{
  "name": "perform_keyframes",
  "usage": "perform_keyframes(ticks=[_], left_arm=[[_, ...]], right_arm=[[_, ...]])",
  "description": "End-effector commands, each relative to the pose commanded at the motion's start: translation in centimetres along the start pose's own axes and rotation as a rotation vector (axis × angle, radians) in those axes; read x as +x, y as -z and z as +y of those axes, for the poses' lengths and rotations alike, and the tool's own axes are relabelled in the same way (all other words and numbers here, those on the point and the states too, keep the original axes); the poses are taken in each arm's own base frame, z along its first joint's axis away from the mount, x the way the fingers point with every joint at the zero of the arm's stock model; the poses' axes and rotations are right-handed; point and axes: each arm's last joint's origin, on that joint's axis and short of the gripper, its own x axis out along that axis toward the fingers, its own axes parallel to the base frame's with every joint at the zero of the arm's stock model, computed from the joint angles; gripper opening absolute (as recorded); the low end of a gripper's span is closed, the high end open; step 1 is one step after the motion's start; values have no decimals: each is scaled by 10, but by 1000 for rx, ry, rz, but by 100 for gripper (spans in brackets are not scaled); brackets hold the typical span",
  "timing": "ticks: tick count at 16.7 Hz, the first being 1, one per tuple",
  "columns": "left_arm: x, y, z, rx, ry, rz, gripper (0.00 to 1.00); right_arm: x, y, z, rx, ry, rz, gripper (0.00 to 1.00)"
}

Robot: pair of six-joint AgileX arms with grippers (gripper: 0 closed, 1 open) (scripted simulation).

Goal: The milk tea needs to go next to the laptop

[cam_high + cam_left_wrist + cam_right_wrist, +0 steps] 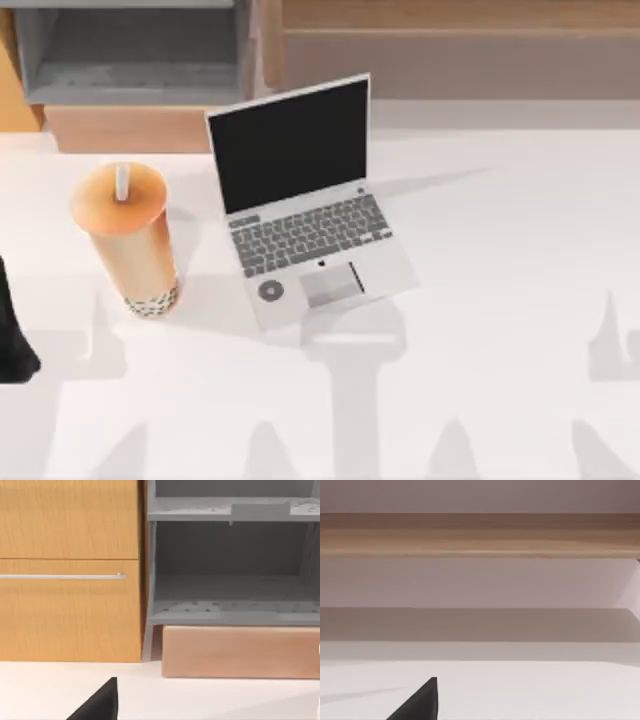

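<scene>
Top view has the milk tea (128,240) standing upright on the white table (500,300), toward the left side, orange lid up with the short white straw (122,181) poking out of it and the dark pearls showing at the base. Just to its right, with a gap of bare table between them so they're near but not touching, sits the laptop (310,200), open, black screen tilted back, grey keyboard facing us, the round grey sticker (270,291) and pale trackpad (331,283) on the palm rest. It sits turned a bit on the table rather than square to the edge. Our left arm (14,340) is just a dark shape at the far left edge, lower than the cup and clear of it. We honestly can't tell from any of this how far apart the fingers are on either gripper, and nothing looks to be held. Left wrist view looks across the table at an orange wooden cabinet (70,570) with a thin silver handle (62,576), a grey shelf unit (230,565) beside it and a tan block (240,652) under that, with one dark fingertip (100,705) of ours showing. Right wrist view gives the table, a pale wall with a wooden band (480,535) across it, and one dark fingertip (420,705) too.
</scene>
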Motion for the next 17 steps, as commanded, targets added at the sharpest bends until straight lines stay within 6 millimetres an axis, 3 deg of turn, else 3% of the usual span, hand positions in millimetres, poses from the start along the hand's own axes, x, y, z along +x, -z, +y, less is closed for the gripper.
perform_keyframes(ticks=[5, 10, 17], left_arm=[[4, 0, -1, 0, -13, 3, 100], [22, 4, -8, 0, -58, 32, 100], [48, 35, -41, 21, -84, 132, 100]], right_arm=[[0, 0, 0, 0, 0, 0, 100], [0, 0, 0, 0, 0, 0, 100], [0, 0, 0, 0, 0, 0, 100]])
